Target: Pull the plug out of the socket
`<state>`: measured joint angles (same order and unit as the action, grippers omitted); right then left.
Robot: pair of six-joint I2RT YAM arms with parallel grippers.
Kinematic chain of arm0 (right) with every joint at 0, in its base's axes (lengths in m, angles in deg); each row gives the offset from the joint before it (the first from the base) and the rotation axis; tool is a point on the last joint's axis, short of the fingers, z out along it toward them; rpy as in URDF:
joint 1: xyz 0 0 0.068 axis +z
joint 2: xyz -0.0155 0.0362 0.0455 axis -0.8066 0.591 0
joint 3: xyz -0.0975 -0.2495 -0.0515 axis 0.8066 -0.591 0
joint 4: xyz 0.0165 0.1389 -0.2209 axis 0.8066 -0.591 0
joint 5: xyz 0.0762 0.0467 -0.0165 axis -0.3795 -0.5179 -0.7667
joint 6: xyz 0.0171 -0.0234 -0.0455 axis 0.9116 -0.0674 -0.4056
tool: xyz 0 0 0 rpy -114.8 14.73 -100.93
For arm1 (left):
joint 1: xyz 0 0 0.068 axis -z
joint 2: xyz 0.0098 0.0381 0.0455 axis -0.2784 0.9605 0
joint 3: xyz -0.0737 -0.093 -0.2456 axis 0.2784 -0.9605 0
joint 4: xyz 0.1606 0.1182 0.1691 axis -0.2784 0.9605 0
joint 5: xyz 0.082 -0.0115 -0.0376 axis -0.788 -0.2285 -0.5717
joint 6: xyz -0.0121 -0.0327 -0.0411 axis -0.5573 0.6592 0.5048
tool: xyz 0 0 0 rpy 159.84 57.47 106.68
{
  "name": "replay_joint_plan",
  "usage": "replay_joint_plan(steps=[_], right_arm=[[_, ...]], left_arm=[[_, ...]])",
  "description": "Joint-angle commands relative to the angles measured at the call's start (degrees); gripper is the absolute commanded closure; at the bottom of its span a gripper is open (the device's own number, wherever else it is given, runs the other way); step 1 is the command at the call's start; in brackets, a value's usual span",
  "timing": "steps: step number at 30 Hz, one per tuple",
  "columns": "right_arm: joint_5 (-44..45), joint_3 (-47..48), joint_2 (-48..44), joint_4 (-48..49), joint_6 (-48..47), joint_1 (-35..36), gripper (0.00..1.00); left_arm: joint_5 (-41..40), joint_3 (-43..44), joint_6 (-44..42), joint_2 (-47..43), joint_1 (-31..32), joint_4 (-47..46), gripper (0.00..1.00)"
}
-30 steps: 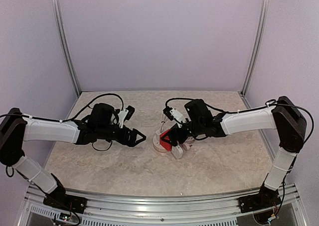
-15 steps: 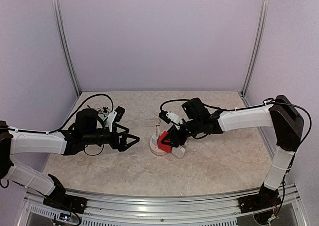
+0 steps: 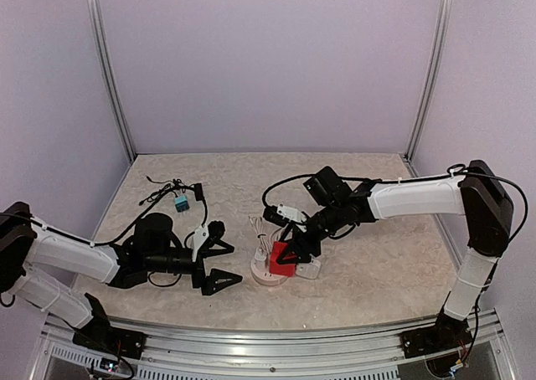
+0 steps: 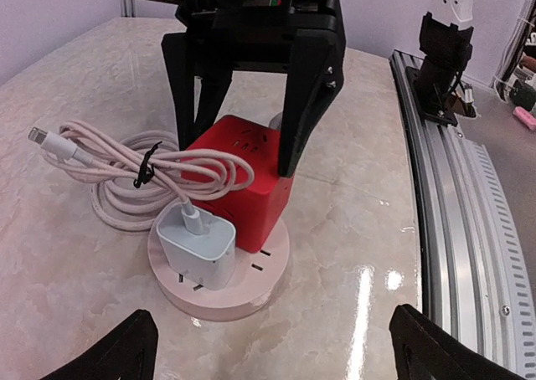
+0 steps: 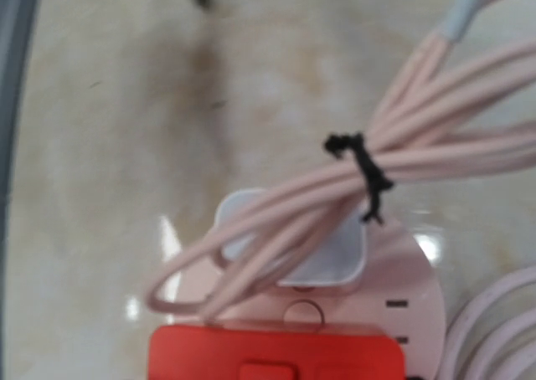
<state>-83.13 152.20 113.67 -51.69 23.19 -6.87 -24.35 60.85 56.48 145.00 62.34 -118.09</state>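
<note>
The red cube socket [image 3: 282, 257] stands on a round pink base [image 3: 261, 277]; it also shows in the left wrist view [image 4: 243, 179] and the right wrist view [image 5: 276, 355]. A white plug [image 4: 197, 246] with a pink cable [image 4: 100, 158] sits in the base beside the cube, also seen from above [image 3: 307, 269] and in the right wrist view [image 5: 343, 259]. My right gripper [image 3: 289, 244] straddles the cube from above, its black fingers [image 4: 301, 104] against its sides. My left gripper [image 3: 219, 264] is wide open and empty, left of the base.
The coiled pink cable [image 3: 261, 233] lies bundled with a black tie [image 5: 360, 166] over the cube and plug. A small teal piece with black wires [image 3: 181, 201] lies at the back left. The aluminium rail [image 4: 456, 196] runs along the near table edge.
My left arm has drawn back toward the near edge and its jaws have stayed wide open. My right gripper has moved nearer with the cube, base and plug.
</note>
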Motion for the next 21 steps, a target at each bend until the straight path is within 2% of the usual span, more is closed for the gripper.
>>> replay_joint_plan(steps=[1,7,16,21], right_arm=[[-3.5,0.9,1.3,-11.5,-5.7,3.1,0.62],[-3.4,0.7,1.3,-12.0,-6.2,4.3,0.63],[-3.0,0.5,1.8,-12.0,-6.7,5.5,0.63],[-2.8,0.7,2.2,-12.1,-6.8,5.7,0.62]], left_arm=[[-1.0,-0.5,-5.3,4.3,2.3,-7.0,0.06],[0.5,2.5,-9.7,10.2,4.0,-6.8,0.13],[1.0,4.3,-11.0,15.5,4.5,-10.0,0.23],[0.6,6.1,-12.4,18.5,4.5,-12.0,0.24]])
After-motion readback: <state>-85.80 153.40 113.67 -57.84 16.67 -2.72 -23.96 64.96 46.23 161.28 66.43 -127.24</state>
